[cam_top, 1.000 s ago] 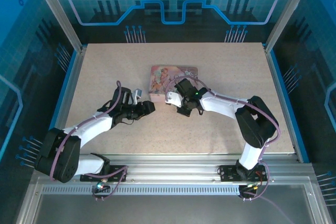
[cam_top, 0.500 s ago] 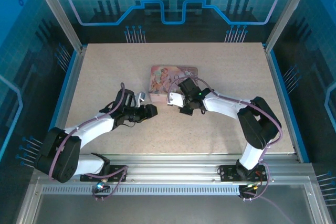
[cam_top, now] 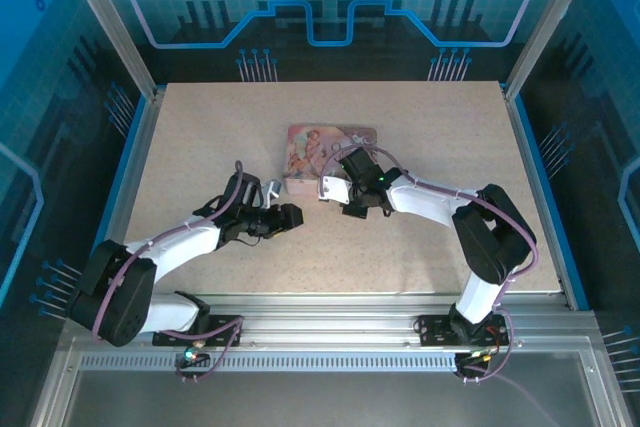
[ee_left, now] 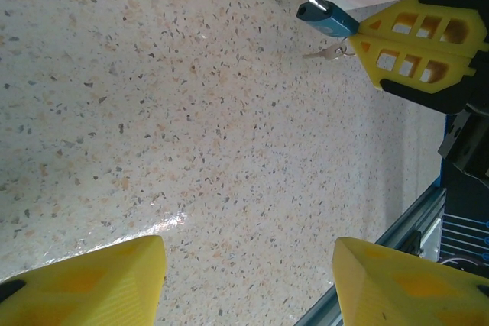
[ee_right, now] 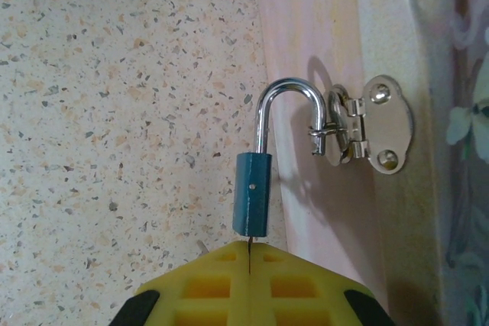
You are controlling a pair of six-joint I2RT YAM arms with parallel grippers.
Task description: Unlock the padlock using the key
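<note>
The padlock [ee_right: 251, 204] has a small blue body and a silver shackle [ee_right: 284, 95]. The shackle's free end hooks through the metal hasp [ee_right: 365, 131] on the pink box [cam_top: 330, 147] and stands clear of the body. My right gripper [ee_right: 250, 259] is shut on the key [ee_right: 249, 250], whose thin blade runs into the padlock's underside. The left wrist view shows the padlock [ee_left: 325, 19], the right gripper's yellow fingers [ee_left: 416, 43] and a second small tan key [ee_left: 330, 53] dangling beside them. My left gripper [ee_left: 248, 280] is open over bare table, short of the padlock, with nothing between its fingers.
The pink box with cartoon print sits mid-table, its hasp side facing the arms. Both arms [cam_top: 190, 237] [cam_top: 440, 202] reach inward and meet just in front of the box. A metal rail [ee_left: 397, 227] borders the speckled table [cam_top: 420, 127].
The left gripper has slid a little toward the near edge and to the right. The right gripper shifted slightly nearer and stays shut on the key.
</note>
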